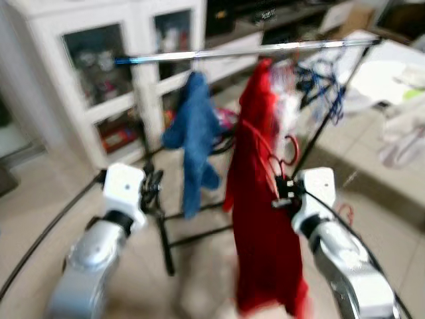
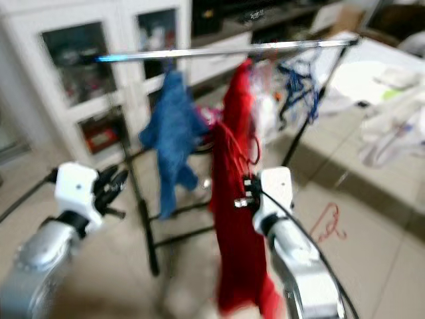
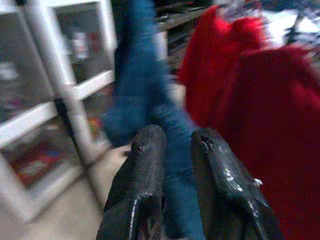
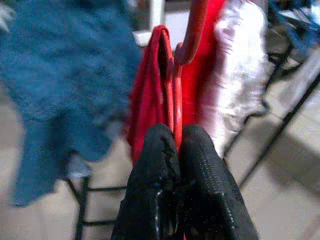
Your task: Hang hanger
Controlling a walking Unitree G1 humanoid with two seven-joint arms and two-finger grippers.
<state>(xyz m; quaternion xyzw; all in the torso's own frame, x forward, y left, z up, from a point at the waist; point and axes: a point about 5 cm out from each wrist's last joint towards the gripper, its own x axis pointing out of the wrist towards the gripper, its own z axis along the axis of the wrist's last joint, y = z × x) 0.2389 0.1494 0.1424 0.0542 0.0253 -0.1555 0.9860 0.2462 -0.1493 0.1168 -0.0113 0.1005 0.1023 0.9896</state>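
Observation:
A red garment (image 1: 262,219) hangs on a red hanger (image 4: 177,100) below the silver rail (image 1: 252,52) of a clothes rack. My right gripper (image 1: 282,189) is shut on the hanger's thin red wire, at the garment's right side. The garment's top is well below the rail. To the left a blue garment (image 1: 194,133) hangs from the same rail. My left gripper (image 1: 153,188) is raised left of the blue garment, its fingers (image 3: 145,165) slightly apart and holding nothing.
Blue hangers (image 1: 322,83) and a white garment (image 4: 240,75) crowd the rail's right end. The rack's black legs (image 1: 166,246) stand between my arms. A white glass-door cabinet (image 1: 99,80) is behind on the left. A red hanger (image 2: 329,222) lies on the floor at right.

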